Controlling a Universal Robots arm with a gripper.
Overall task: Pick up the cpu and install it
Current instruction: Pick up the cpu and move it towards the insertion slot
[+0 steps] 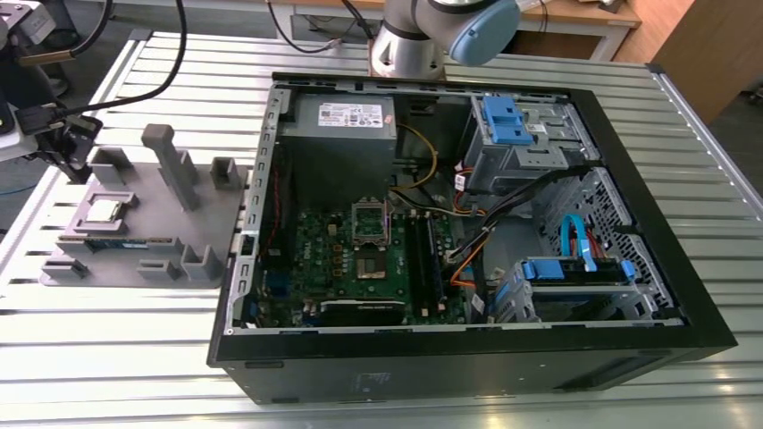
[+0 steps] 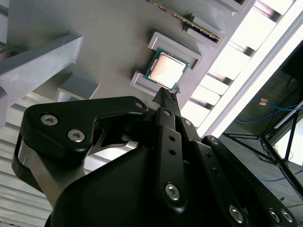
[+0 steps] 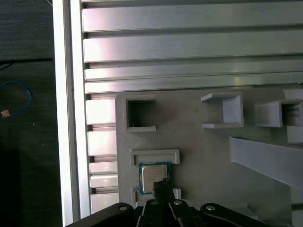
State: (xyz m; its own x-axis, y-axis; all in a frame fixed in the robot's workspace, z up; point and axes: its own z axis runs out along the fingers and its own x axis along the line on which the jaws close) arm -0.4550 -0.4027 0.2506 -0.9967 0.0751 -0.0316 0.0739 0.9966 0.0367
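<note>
- Second wrist view: black two-finger gripper [image 2: 166,93], fingers [image 2: 169,108] drawn together with no gap showing and nothing between them. Just past their tips lies the cpu [image 2: 165,70], a small flat square chip with a shiny silver-grey metal top and green rim. It sits in a raised-cornered nest of the grey moulded plastic parts tray [image 2: 109,38]; the corners appear meant to keep it square and findable. Long narrow green memory stick [image 2: 189,20] stands on edge beyond the chip.
- First wrist view: fingertips overlap the near edge of the cpu [image 3: 154,177]; contact cannot be told. The chip lies flat and unlifted. The tray [image 3: 199,156] rests on a ribbed aluminium table [image 3: 189,47].
- Exterior view: cpu [image 1: 105,211] in the tray [image 1: 161,228]. Open black computer case [image 1: 477,357] lies well apart from the fingers, its green motherboard [image 1: 346,268] facing up, likely for access from above.
</note>
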